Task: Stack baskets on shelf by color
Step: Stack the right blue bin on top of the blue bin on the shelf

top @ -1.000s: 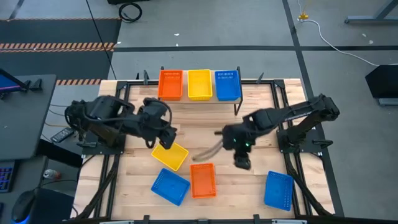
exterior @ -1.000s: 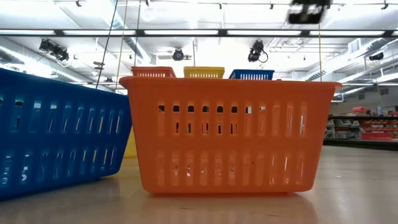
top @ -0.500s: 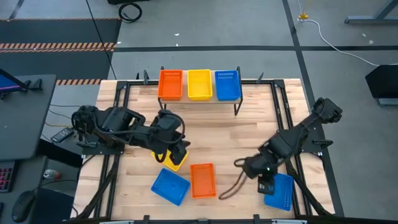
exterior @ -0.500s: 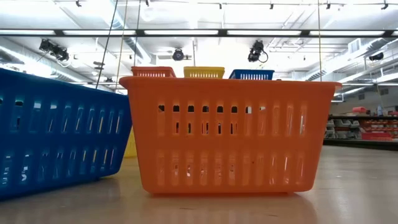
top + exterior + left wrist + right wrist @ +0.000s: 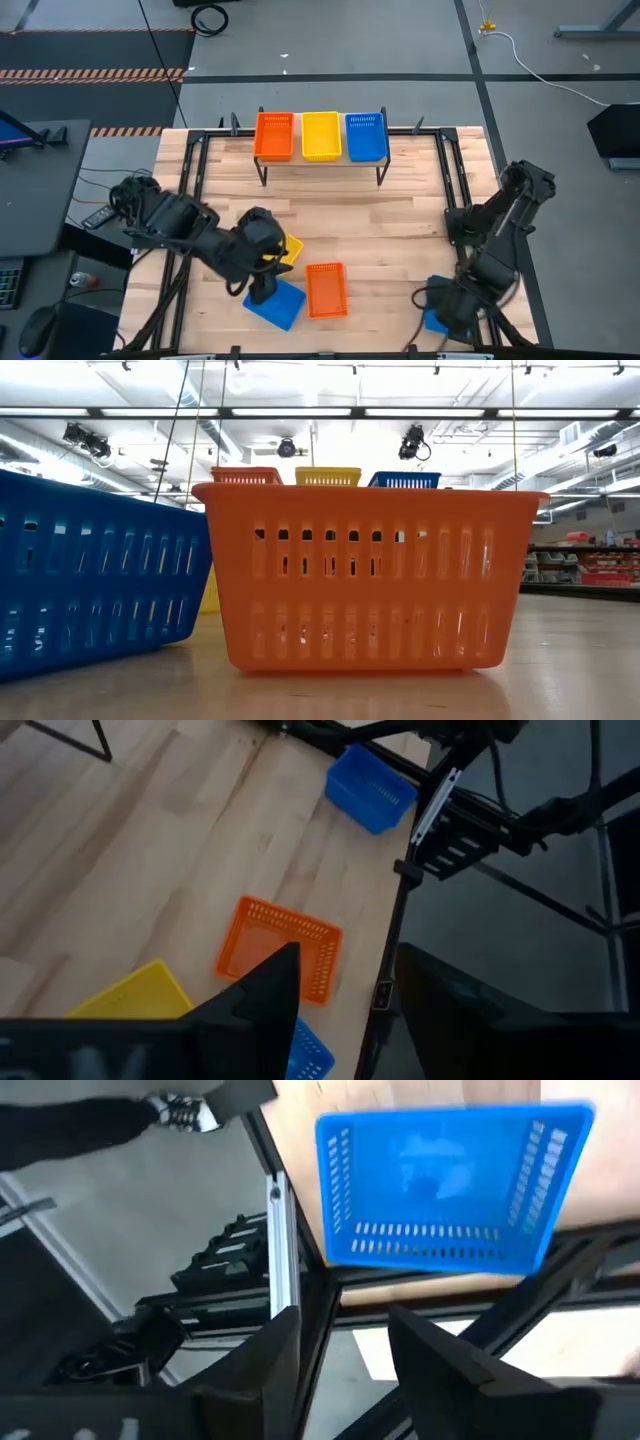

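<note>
High view: left gripper [image 5: 262, 292] hangs over the near blue basket [image 5: 280, 305], beside the orange basket [image 5: 326, 290]; the shelf [image 5: 320, 158] lies far off. Right wrist view: right gripper [image 5: 340, 1342], fingers spread and empty, faces the corner blue basket [image 5: 445, 1185] (long axis crosswise). Left fingers [image 5: 265, 990] parted.

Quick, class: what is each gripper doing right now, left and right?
Left gripper: open, holding nothing, above the blue basket beside the orange basket.
Right gripper: open, holding nothing, by the blue basket at the table's edge.
</note>
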Controlling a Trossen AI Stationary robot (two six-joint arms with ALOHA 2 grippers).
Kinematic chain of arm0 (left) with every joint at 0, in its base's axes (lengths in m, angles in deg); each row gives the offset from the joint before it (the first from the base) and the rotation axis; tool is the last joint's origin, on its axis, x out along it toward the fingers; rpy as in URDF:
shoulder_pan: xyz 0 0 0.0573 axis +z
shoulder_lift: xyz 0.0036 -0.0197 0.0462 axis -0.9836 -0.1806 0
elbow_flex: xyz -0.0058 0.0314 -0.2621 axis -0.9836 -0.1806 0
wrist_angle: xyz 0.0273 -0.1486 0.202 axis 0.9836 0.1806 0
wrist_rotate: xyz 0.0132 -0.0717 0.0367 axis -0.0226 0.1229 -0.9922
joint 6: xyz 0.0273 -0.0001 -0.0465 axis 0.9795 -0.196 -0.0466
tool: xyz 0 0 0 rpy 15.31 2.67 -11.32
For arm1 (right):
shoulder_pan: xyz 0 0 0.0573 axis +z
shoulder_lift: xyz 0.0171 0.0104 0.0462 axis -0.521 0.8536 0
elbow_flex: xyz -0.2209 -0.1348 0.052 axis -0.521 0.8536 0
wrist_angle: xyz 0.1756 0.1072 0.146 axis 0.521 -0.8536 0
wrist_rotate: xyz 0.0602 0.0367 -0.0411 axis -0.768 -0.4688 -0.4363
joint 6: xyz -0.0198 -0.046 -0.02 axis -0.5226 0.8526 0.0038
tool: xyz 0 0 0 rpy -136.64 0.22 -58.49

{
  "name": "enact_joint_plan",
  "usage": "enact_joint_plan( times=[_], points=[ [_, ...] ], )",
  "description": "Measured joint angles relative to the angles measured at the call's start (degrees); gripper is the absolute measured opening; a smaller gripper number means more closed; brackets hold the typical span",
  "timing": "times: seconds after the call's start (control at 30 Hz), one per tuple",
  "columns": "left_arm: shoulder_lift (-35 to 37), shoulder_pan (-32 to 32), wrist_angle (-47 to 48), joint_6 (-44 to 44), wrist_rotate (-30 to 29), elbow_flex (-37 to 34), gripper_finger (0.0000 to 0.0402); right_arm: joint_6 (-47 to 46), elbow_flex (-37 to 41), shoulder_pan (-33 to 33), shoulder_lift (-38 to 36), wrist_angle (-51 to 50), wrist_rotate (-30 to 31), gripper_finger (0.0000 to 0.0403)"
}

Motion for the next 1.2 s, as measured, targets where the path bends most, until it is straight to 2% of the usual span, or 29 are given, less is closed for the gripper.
enact_joint_plan(
  times=[0.23, 0.43, 0.57, 0.9, 1.07, 1.2],
  points=[
    [0.0, -2.4, -1.5, -3.9, -2.0, 0.0, 0.0172, -10.7, 0.0, 6.6, 0.1, 8.0, 11.6, 0.0199],
    [-0.6, -4.2, -5.5, -5.2, -10.6, 0.0, 0.0172, -11.2, 0.0, 9.2, 2.2, 7.4, 14.4, 0.0216],
    [-1.1, -3.7, -8.9, -8.4, -12.6, 0.0, 0.0172, -11.1, 0.0, 11.1, 4.5, 7.5, 16.7, 0.0217],
    [-2.5, -3.7, -15.6, -20.1, -17.4, 0.0, 0.0172, -5.9, 0.0, 13.7, 12.4, 8.0, 18.4, 0.0215],
    [-4.1, -3.7, -18.6, -21.7, -17.4, 0.0, 0.0172, -2.4, 0.4, 13.2, 15.1, 10.0, 17.7, 0.0215],
    [-4.8, -3.8, -19.8, -21.7, -17.4, 0.0, 0.0172, -4.2, 3.8, 12.7, 14.5, 13.4, 15.9, 0.0215]
  ],
)
